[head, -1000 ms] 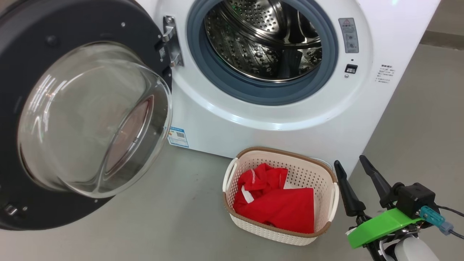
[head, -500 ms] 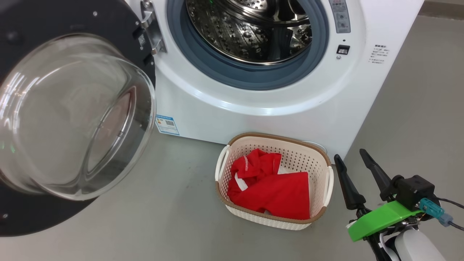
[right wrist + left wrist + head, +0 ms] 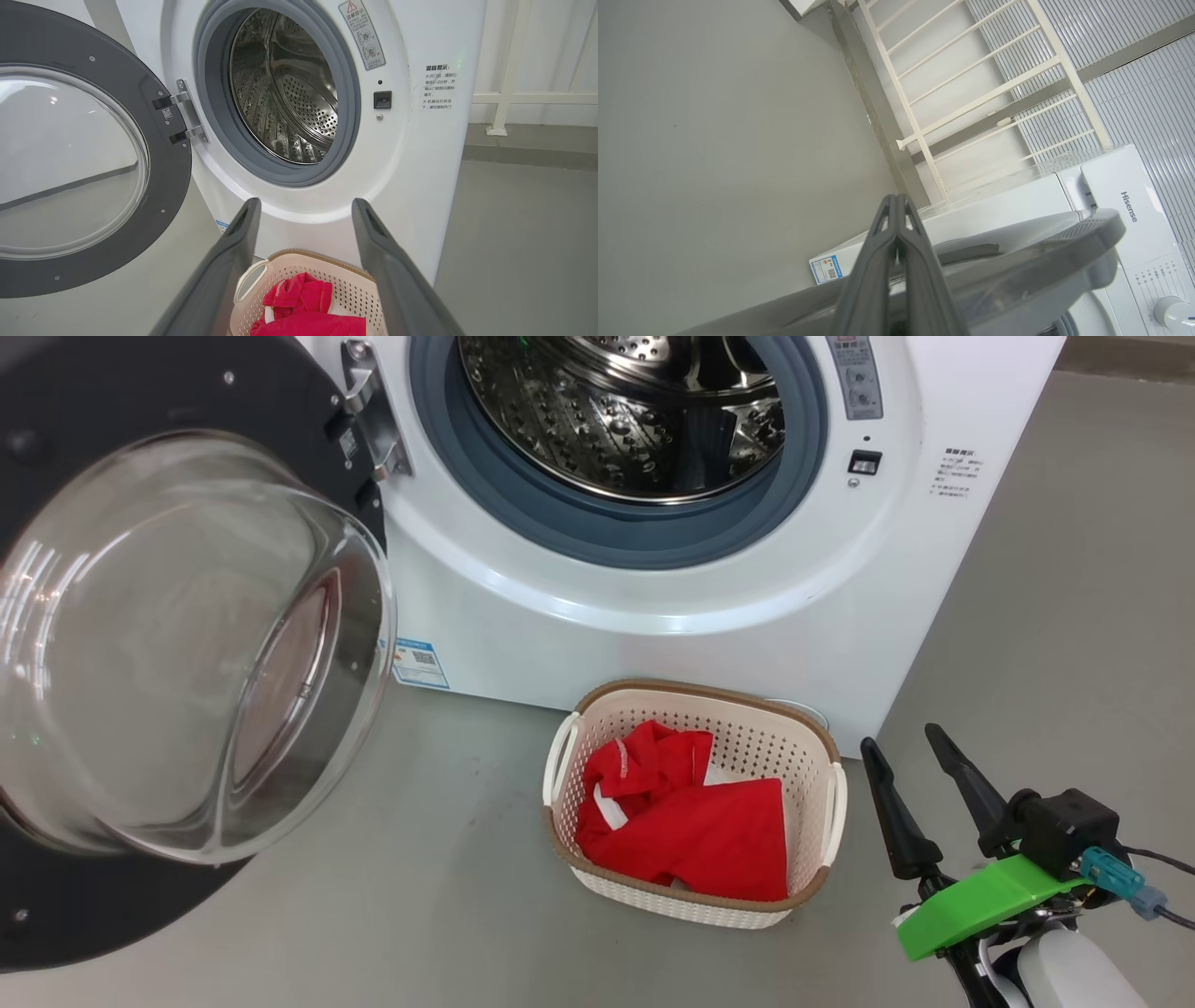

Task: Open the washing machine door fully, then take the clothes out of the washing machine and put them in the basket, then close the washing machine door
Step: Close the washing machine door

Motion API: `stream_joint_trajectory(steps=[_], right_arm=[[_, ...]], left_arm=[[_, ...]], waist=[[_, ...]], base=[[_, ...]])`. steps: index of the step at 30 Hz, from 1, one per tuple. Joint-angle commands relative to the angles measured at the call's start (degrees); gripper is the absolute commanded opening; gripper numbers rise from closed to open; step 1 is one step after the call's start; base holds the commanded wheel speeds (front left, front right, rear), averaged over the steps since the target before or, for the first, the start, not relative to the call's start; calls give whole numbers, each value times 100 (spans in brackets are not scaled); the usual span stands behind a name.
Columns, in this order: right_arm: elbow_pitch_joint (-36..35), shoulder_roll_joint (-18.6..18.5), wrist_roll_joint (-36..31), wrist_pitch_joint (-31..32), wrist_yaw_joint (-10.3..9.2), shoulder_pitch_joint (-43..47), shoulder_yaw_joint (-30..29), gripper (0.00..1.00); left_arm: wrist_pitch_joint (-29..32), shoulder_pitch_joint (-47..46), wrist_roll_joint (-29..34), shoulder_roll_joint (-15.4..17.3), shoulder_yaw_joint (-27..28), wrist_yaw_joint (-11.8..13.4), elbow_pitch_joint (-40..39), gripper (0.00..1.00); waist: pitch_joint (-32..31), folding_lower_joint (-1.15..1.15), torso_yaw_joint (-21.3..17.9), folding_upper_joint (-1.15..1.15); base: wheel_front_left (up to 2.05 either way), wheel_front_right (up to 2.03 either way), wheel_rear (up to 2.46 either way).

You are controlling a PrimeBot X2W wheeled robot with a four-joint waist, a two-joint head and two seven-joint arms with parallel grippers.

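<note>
- At 12 o'clock of the head view stands the big white front-loading washing machine (image 3: 653, 644), its perforated steel drum (image 3: 616, 420) bare inside the grey gasket.
- From 9 o'clock, the round black-rimmed washing machine door (image 3: 187, 644) with its bulging clear glass bowl hangs swung wide on its hinge.
- Towards 6 o'clock, the small cream-white perforated plastic basket (image 3: 766, 747) with a brown rim sits on the grey floor (image 3: 448, 877), just in front of the washing machine.
- Bright red fabric clothes (image 3: 691, 831) with white trim lie inside the basket.
- At 4 o'clock, the right gripper (image 3: 901, 740) has its two dark fingers spread apart, holding nothing, just beside the basket.
- Left wrist view: at 6 o'clock the left gripper (image 3: 895, 200) has its fingers pressed together with nothing between them; the door's edge runs across 4 o'clock, and a white railing (image 3: 971, 93) stands at 1 o'clock.
- Right wrist view: the right gripper's fingers rise wide apart from 6 o'clock, with the basket and clothes low between them, the drum at 12 o'clock and the open door at 9 o'clock.
</note>
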Motion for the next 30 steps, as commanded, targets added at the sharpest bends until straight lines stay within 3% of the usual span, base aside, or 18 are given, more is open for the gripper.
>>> stream_joint_trajectory(steps=[1, 13, 30], right_arm=[[-115, -64, 24, -37, 37, -139, 107, 100], [-55, -94, 168, -37, 37, -108, 116, 100], [-31, -76, 166, -37, 37, -127, 133, 100]], left_arm=[[167, 174, -36, 198, -16, 7, -216, 0], [981, 930, -467, -322, -82, -208, -1101, 0], [1222, 1201, -1008, -1080, -126, -539, -2046, 0]], waist=[[-19, 0, -7, 0], [-41, 0, 106, 0], [15, 0, -3, 0]], base=[[0, 0, 0], [0, 0, 0], [0, 0, 0]])
